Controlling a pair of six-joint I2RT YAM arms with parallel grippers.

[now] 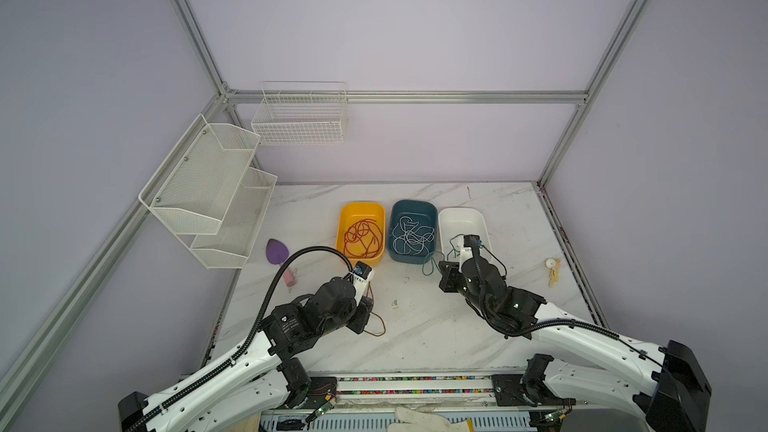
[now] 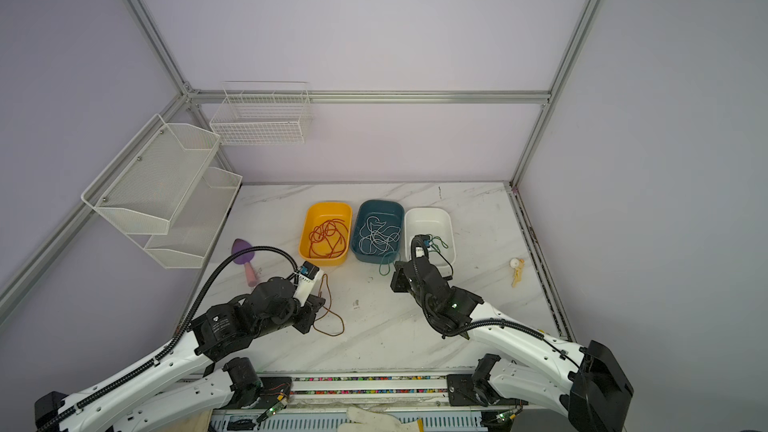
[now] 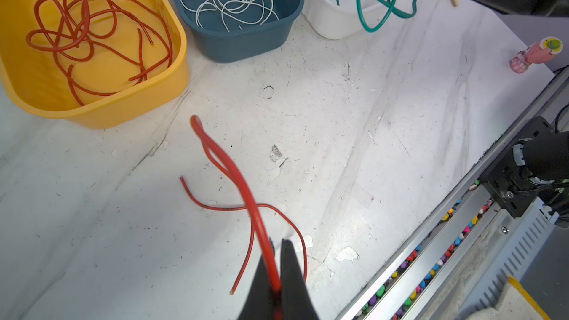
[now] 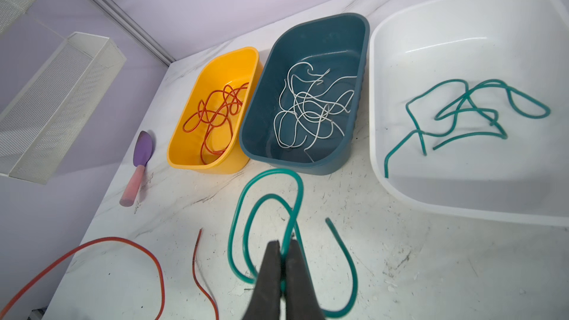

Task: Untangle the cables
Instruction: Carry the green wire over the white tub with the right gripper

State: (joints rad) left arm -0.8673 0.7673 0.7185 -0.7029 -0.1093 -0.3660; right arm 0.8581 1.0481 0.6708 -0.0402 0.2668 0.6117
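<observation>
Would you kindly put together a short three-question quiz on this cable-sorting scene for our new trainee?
1. True or false: the left gripper is shut on a red cable.
2. Which colour of tray holds the white cables? A) yellow B) blue C) white
3. Fill in: the right gripper grips a ____ cable.

Key: 1. True. 2. B, the blue tray. 3. Green: the green cable.
</observation>
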